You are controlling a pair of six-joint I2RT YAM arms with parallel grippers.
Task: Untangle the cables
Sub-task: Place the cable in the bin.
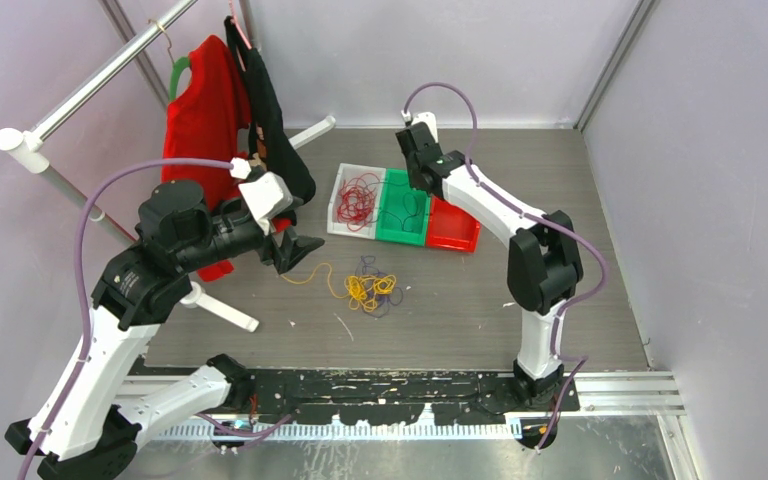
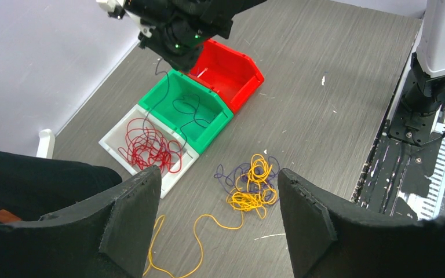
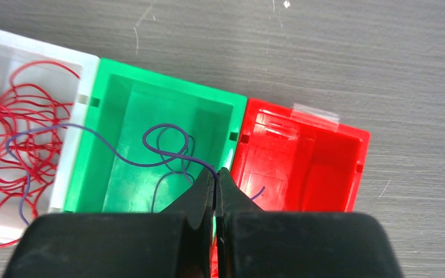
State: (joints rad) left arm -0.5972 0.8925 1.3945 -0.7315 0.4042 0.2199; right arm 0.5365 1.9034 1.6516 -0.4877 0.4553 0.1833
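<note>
Counter (image 1: 480, 300): a yellow-and-purple tangle (image 2: 252, 188) lies loose near the bins. The white bin (image 2: 111, 141) holds the red cables (image 3: 35, 116).

Your right claw (image 3: 216, 179), pressed together over the green bin (image 3: 168, 87), pinches a purple cable (image 3: 116, 152) whose tail lies across the reds. Release now and it may straddle both bins. Tug it and it may drag reds out.

Your left claw (image 2: 217, 172) hangs spread above the tangle. A coarse grab could take both colours.

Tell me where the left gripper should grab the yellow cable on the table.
Best taken by the loose tail of the yellow cable, straight from above: that strand lies flat and alone, clear of the purple cable tangled into its other end.
</note>
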